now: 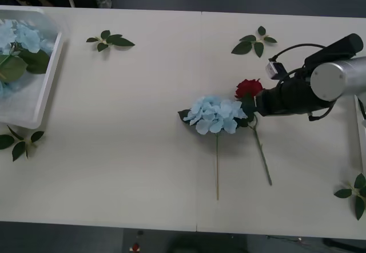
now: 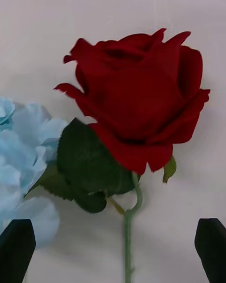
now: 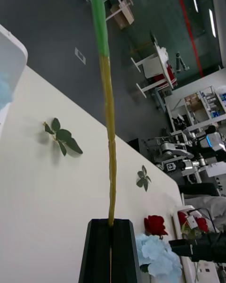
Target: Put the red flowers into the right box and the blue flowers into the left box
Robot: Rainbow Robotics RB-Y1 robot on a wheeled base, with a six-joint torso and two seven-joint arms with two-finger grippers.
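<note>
The right pincer sits low over the bench toward its right edge, its black fingers spread wide apart, holding nothing, with the stem of the red flower lying between them and the rose head just ahead. A blue flower lies touching the rose on its left, stem running toward the near edge. The left pincer is clamped together on a thin green-and-yellow stem; at the far left corner the left box holds more blue flowers.
</note>
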